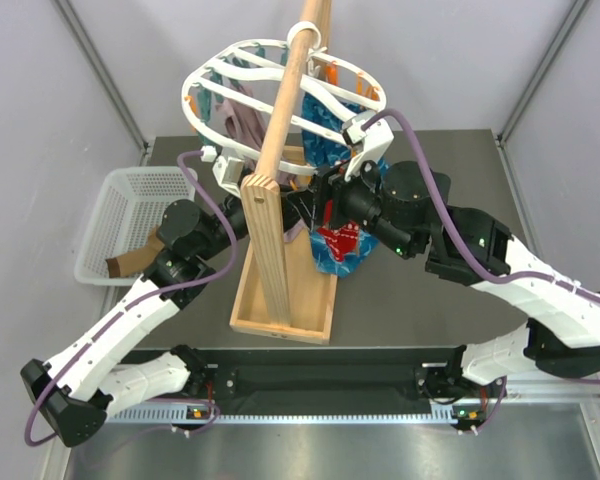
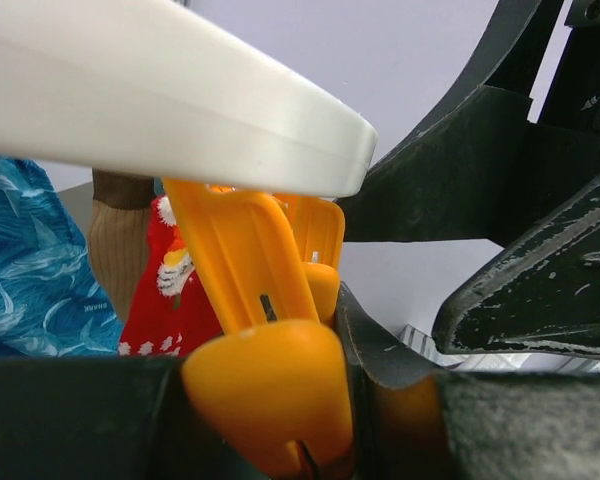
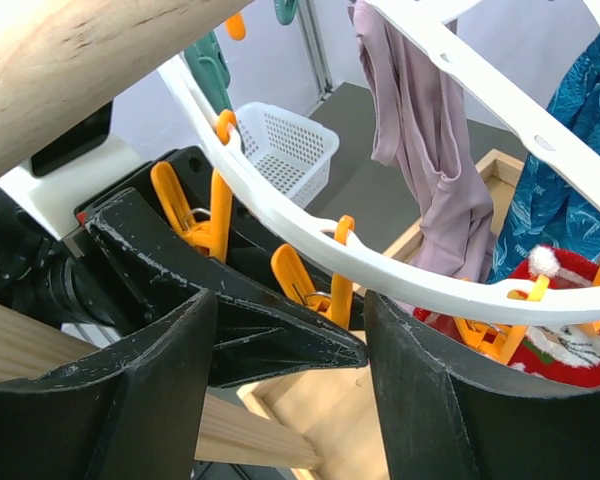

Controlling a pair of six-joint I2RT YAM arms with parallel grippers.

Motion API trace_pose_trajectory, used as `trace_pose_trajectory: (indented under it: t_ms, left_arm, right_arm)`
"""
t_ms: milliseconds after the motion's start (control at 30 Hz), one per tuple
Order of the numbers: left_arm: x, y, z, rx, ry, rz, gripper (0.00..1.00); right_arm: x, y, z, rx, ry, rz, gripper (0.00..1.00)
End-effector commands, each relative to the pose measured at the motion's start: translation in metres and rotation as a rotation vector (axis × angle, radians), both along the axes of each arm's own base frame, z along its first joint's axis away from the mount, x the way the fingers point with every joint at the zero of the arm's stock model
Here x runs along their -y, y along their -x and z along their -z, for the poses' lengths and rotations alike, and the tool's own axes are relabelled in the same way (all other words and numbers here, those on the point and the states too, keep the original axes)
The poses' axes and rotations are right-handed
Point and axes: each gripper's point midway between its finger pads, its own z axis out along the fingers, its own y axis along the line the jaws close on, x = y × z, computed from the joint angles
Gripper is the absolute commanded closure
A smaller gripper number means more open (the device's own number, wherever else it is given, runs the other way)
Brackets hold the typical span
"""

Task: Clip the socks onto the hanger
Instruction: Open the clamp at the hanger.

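The white hanger [image 1: 242, 52] hangs on the wooden pole, with orange and teal pegs under its ring. My left gripper [image 2: 280, 400] is shut on an orange peg [image 2: 265, 375] just below the ring [image 2: 160, 90]. In the top view it [image 1: 302, 205] sits behind the pole. My right gripper [image 3: 290, 390] is open and empty, close beside it under the ring [image 3: 310, 235]. A red sock [image 1: 340, 245] hangs clipped, also in the right wrist view [image 3: 570, 335]. A mauve sock [image 3: 420, 130] and a tan-brown sock [image 2: 115, 250] hang too. Another tan sock [image 1: 135, 258] lies in the basket.
The wooden pole stand [image 1: 280, 280] rises in the middle between the arms. A white mesh basket [image 1: 130, 215] stands at the left. Blue patterned fabric [image 1: 325, 150] hangs from the hanger's right side. The left gripper's black finger [image 3: 270, 320] reaches between my right fingers.
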Motion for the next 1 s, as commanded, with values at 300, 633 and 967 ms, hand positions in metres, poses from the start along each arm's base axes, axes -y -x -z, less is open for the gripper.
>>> trace_pose_trajectory:
  t_ms: [300,633,967]
  left_arm:
    - [-0.004,0.002,-0.002,0.007,-0.023,-0.018,1.00]
    - [-0.004,0.003,-0.002,0.011,-0.019,-0.013,1.00]
    - [-0.004,0.002,0.000,0.007,-0.021,-0.016,1.00]
  right_arm:
    - [-0.003,-0.020,-0.016,0.011,-0.076,0.106,0.44]
    - [-0.008,-0.029,-0.012,-0.004,-0.113,0.159,0.44]
    - [-0.017,-0.034,-0.002,-0.043,-0.125,0.183,0.44]
